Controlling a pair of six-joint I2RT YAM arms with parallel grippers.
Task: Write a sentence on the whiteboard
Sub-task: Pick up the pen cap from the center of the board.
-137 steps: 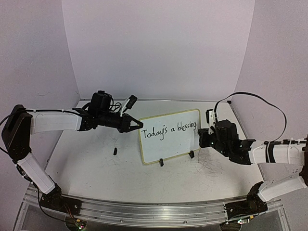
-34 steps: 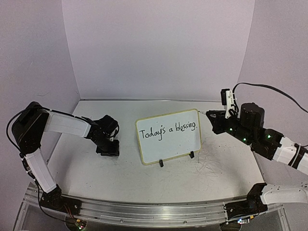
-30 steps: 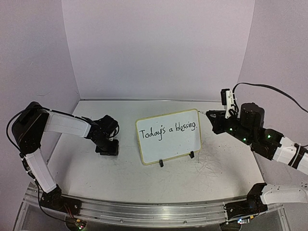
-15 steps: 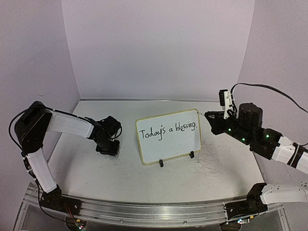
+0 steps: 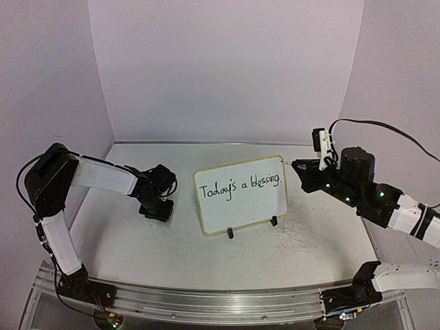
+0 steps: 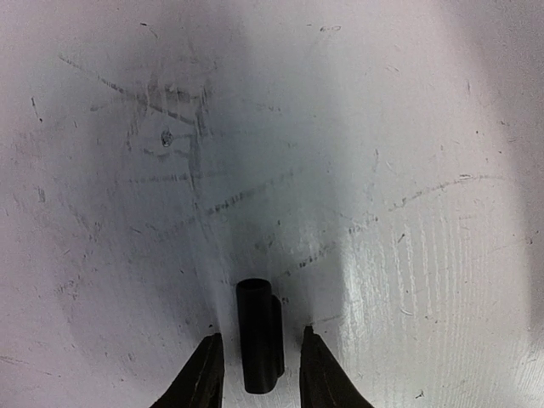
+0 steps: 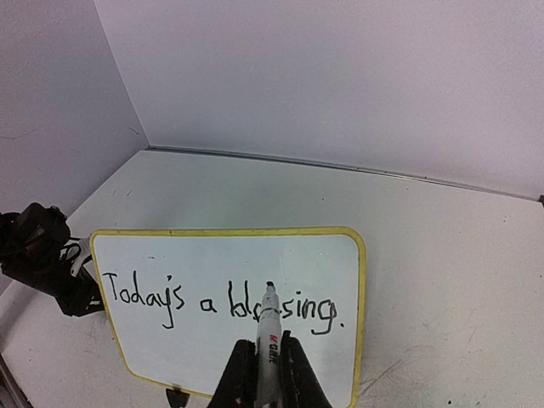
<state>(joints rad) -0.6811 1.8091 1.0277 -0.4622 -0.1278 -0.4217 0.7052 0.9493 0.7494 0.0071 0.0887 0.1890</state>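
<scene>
The cap [image 6: 257, 336] lies between the parted jaws of the left gripper [image 6: 260, 334], long axis parallel to them. The right gripper [image 7: 263, 357], clamped on the marker [image 7: 269, 327], hangs right of the whiteboard [image 5: 240, 220] bearing the sentence [image 5: 239, 187].

The right gripper [image 7: 265, 344] clamps a white marker [image 7: 269, 327] with red and black print, its black tip pointing away from the camera over the whiteboard [image 7: 280, 255]. The yellow-rimmed board stands on the scuffed white table [image 7: 442, 255], one black clip foot [image 7: 176, 396] showing at its near edge. The sentence [image 7: 206, 303] reads "Today's a blessing.", with the marker hiding the middle of the last word. Left of the board sits the dark end of the left arm [image 7: 38, 251]. A pale wall [image 7: 340, 76] rises at the far side.
</scene>
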